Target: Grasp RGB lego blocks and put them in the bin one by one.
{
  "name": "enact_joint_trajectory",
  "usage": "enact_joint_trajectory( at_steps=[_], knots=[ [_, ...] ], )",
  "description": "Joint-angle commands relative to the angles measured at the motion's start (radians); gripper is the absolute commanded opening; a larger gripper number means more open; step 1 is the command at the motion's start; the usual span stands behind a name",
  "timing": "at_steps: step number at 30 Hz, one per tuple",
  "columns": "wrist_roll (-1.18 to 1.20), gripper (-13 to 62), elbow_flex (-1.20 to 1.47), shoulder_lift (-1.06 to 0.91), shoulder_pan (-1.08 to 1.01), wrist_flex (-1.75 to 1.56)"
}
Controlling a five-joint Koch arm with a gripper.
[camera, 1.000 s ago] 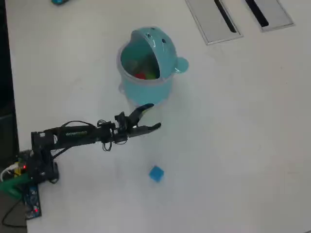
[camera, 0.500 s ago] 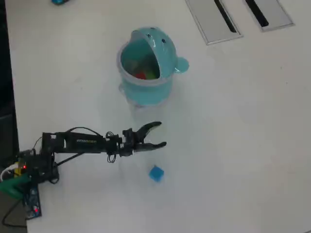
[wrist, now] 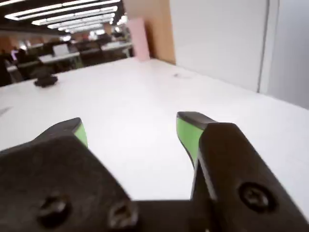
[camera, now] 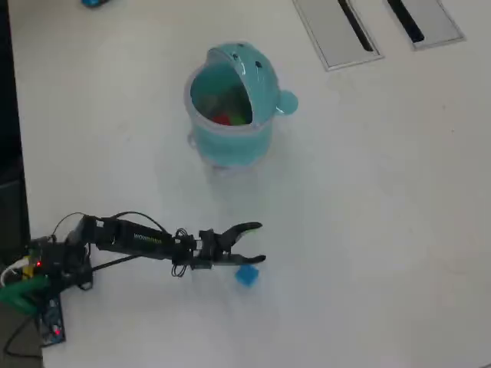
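Gripper (camera: 258,243) jaws spread, holding nothing, hovering just beside the blue lego cube (camera: 246,275), which lies on the table well below the teal bin (camera: 230,146) in the overhead view; risk: lower jaw clips the cube and knocks it away during descent.

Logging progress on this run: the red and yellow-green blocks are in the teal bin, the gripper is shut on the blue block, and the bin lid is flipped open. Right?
Not quite: the gripper is open, not shut on the blue block. The overhead view shows its jaws spread, with the block lying on the table beside the lower jaw. The wrist view shows nothing between the jaws. The rest holds: red and yellow-green show inside the bin, lid flipped open.
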State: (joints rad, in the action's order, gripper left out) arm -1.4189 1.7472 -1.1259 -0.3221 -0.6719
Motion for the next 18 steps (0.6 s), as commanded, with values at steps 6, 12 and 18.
enact_joint_trajectory(
  at_steps=[6, 12, 18],
  knots=[
    [-0.043, 34.1, 0.075, -0.049, -0.025, -0.064],
    [-0.089, 34.1, 0.178, -0.089, -0.026, -0.064],
    [-0.141, 34.0, 0.225, -0.098, -0.025, -0.055]
  ],
)
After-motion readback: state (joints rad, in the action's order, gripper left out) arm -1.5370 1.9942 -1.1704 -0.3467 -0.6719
